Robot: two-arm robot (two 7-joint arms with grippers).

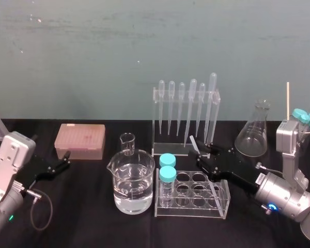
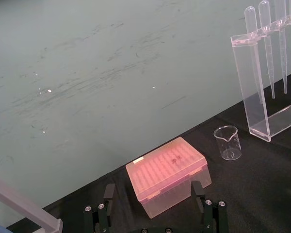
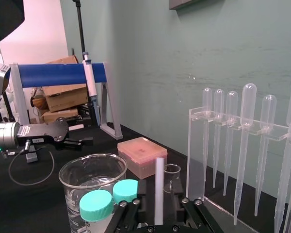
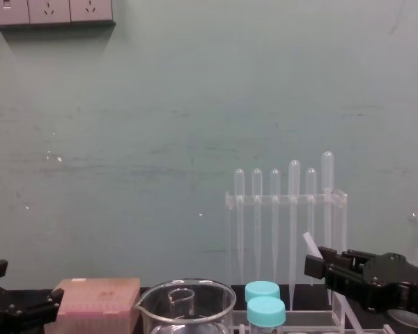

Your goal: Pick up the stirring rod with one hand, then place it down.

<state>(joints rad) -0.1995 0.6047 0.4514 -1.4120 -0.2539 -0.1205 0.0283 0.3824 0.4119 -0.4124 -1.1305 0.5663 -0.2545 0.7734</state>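
Observation:
The stirring rod [image 1: 193,141] is a thin translucent-white stick leaning steeply, its lower end down inside the clear test tube rack [image 1: 222,209]. My right gripper [image 1: 202,155] reaches in from the right just above the rack, with the rod passing between its black fingers. In the right wrist view the rod [image 3: 159,187] stands upright between the fingers [image 3: 128,213], and a small gap shows on each side, so the gripper is open around it. The chest view shows the rod's top end [image 4: 311,245] poking up beside the gripper [image 4: 319,266]. My left gripper [image 1: 63,161] rests open, low at the left.
A large beaker of water [image 1: 134,183] stands left of the rack, with a small beaker [image 1: 127,142] behind it. Two teal-capped tubes [image 1: 167,174] sit in the rack's left end. A pipette stand [image 1: 186,111], a conical flask [image 1: 254,132] and a pink tip box [image 1: 79,140] line the back.

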